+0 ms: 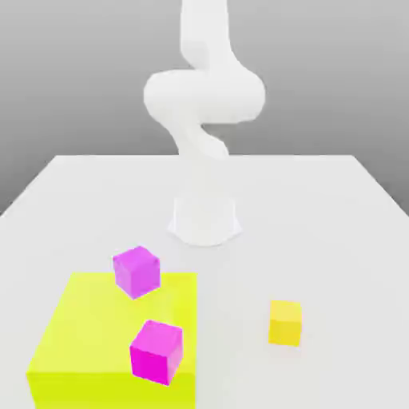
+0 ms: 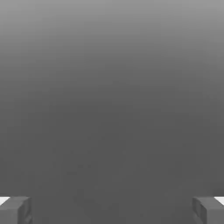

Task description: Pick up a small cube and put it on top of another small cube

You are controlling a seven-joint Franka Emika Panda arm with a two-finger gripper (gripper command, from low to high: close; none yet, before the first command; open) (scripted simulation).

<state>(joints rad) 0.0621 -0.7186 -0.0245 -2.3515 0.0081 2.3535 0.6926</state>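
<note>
Near the tabletop's [image 1: 335, 208] front edge, the yellow cube [image 1: 285, 322] sits alone and graspable; two magenta cubes [image 1: 136, 270] rest on a yellow-green block [image 1: 88, 327]. Pincer [image 2: 112, 209] spread wide, empty, ready.

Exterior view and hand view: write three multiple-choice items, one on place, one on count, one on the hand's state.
1. The yellow cube sits:
A. on the white table
B. on the yellow-green block
C. on a magenta cube

2. Magenta cubes in sight:
A. one
B. two
C. three

3. The hand is:
A. shut on the yellow cube
B. shut, empty
C. open, empty

Key: A, it rests apart on bare table; B, far magenta cube and near magenta cube; C, fingers wide apart, nothing between.
</note>
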